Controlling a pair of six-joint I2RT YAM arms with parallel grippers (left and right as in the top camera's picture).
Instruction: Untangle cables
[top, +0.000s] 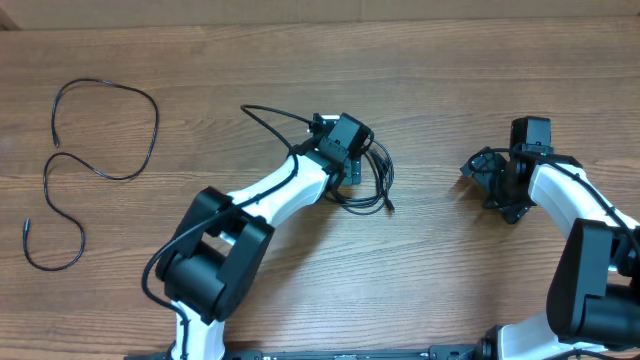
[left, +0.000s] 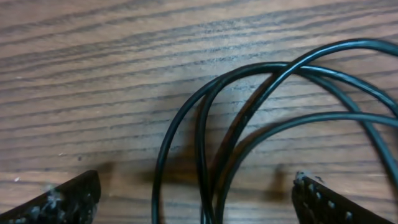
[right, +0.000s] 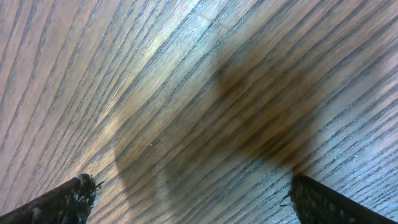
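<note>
Taking the tangle as the reference point: well off to its left, a loose cable was laid out on the table by itself. It was snaked in open curves, with one wide loop and a smaller hook at the other end. It was kept well apart from the tangle and wasn't touched by either arm.

The left gripper was parked right on top of the tangle, low over the wood. In the overhead view a good chunk of the bundle was hidden under the wrist. A few black loops could be made out on the tangle's right side, with what looked like a small plug end poking out there. A thin black arc was also seen running off to the tangle's upper left; tbh it couldn't be told whether that was cable or arm wiring.

In the left wrist view the gripper was spread wide. Several strands of the tangle were seen passing between the fingers and crossing each other further out. Nothing was pinched, and both fingertips were kept clear of the strands.

Well to the right of the tangle, the right gripper was held over bare table. In its own wrist view it was spread open too, with only wood grain and a blurry shadow seen between the fingertips.
</note>
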